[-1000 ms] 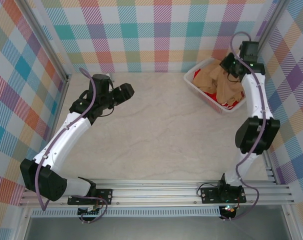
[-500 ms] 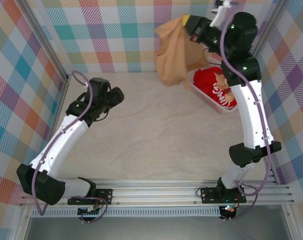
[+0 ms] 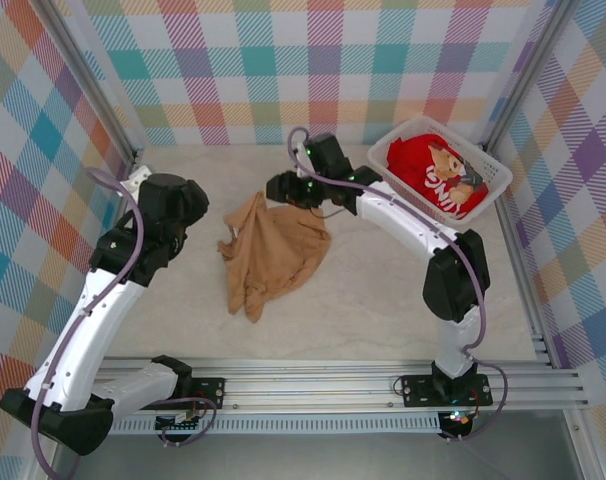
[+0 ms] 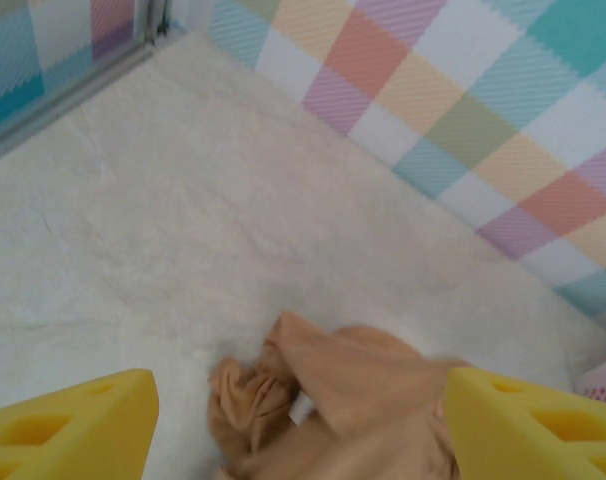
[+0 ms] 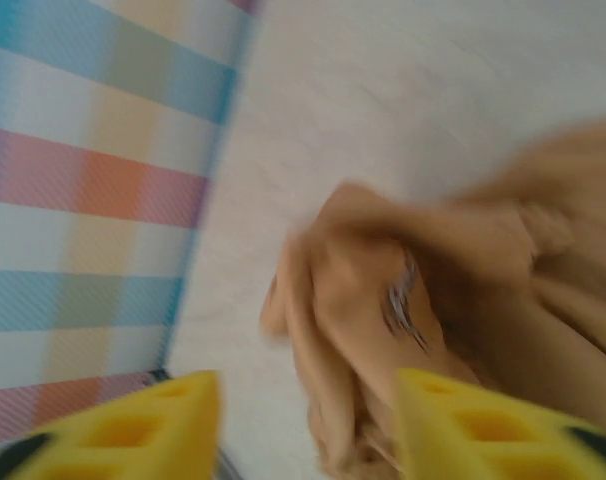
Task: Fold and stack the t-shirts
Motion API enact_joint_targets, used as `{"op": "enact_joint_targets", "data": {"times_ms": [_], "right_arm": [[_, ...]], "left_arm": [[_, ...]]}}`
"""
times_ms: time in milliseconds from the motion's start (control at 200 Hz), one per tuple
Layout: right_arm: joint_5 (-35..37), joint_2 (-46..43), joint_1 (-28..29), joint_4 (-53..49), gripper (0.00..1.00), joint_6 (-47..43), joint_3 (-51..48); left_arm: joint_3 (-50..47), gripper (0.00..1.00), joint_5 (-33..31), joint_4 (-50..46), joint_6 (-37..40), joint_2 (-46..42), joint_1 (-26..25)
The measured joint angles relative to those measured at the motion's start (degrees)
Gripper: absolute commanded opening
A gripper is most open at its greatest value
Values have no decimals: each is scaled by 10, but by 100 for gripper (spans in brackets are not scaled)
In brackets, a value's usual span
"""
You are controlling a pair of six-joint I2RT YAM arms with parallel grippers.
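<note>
The tan t-shirt lies crumpled on the table, left of centre. It appears again, bunched, as the tan t-shirt in the left wrist view and the tan t-shirt in the right wrist view. My right gripper hovers at the shirt's far edge. Its yellow fingers stand apart, so the right gripper is open with cloth beyond it. My left gripper is left of the shirt; in its wrist view the left gripper is wide open above the cloth. The red t-shirt lies in the basket.
The white plastic basket stands at the back right corner. Checked walls and metal frame posts close in the table on three sides. The arm bases sit on the rail at the near edge.
The right arm lifted the tan shirt out of the basket, swung it left and let it go on the table. The left arm drew back to the left.
</note>
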Motion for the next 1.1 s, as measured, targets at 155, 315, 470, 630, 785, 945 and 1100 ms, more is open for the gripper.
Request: {"op": "enact_joint_targets", "data": {"times_ms": [155, 315, 470, 630, 785, 945, 1100], "right_arm": [[26, -19, -80, -40, 62, 6, -62], [64, -3, -208, -59, 59, 0, -47], [94, 94, -244, -67, 57, 3, 35], [125, 182, -247, -82, 56, 19, 89], [146, 197, -269, -104, 55, 24, 102], [146, 196, -308, -123, 56, 26, 109], [145, 196, -334, -127, 56, 18, 108]], "left_arm": [[-38, 71, 92, -5, -13, 49, -1], [-70, 70, 153, 2, -30, 78, -11], [-71, 70, 174, 11, -39, 78, -12], [-71, 70, 177, 9, -40, 73, -13], [-71, 69, 176, 5, -40, 50, -13], [-71, 69, 176, 2, -40, 33, -13], [-71, 69, 177, 2, -40, 37, -13]]}}
